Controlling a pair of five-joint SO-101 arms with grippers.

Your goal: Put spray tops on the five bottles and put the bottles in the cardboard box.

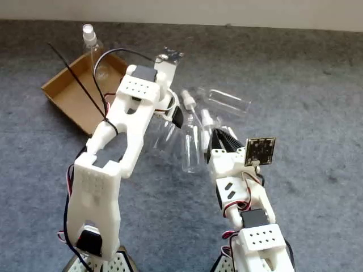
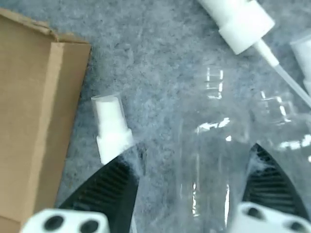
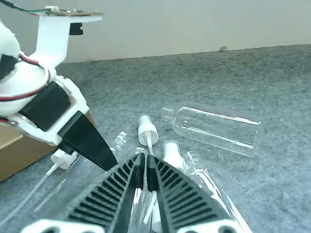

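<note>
Left wrist view: left gripper [image 2: 192, 162] spread wide astride a clear bottle [image 2: 214, 111], box [image 2: 29, 121] nearby. Right gripper [image 3: 146, 159] shut on nothing.

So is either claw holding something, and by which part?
Neither; the right gripper is shut and empty; the left gripper straddles a bottle, open.

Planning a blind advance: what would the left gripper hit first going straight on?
Likely the clear plastic bottle lying between the left gripper's open fingers, grey carpet just beneath; depth unclear.
</note>
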